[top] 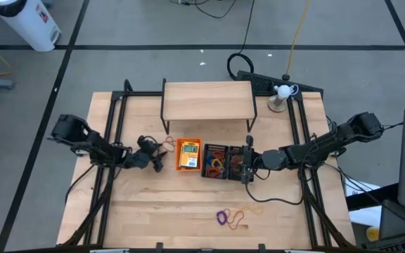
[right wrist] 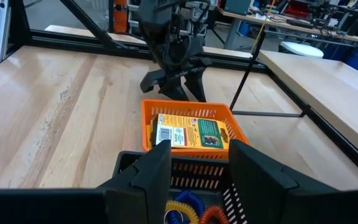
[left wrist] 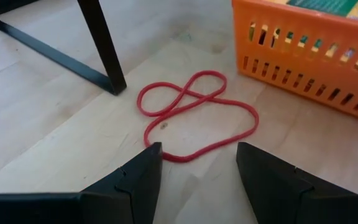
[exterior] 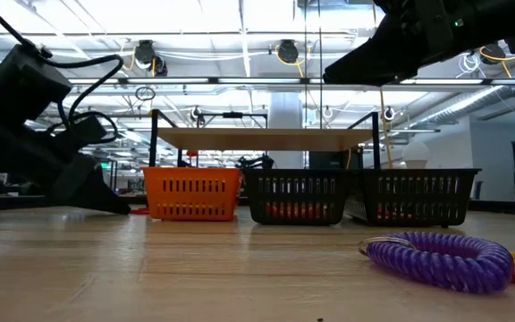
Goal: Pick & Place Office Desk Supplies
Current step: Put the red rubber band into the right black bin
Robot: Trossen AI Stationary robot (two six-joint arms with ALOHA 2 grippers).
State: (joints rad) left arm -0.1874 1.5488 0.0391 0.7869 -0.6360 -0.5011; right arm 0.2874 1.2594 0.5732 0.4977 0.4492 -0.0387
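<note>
A red rubber-band loop [left wrist: 194, 112] lies flat on the wooden table, just left of the orange tray [top: 188, 154]. A yellow-and-green crayon box [right wrist: 188, 134] lies in that tray. My left gripper [left wrist: 197, 162] is low over the table, open, its fingers just short of the band's near edge and touching nothing. Two black mesh trays [top: 214, 161] [top: 236, 163] stand to the right of the orange one and hold coiled bands [right wrist: 185, 208]. My right gripper [top: 245, 165] hovers open above the right black tray [right wrist: 135, 163].
The wooden shelf riser [top: 207, 102] stands behind the trays, and one of its black legs [left wrist: 104, 50] is close to the red band. A purple coil [top: 222, 216] and orange and yellow loops [top: 241, 218] lie near the table's front edge. A white object [top: 281, 95] sits at the far right.
</note>
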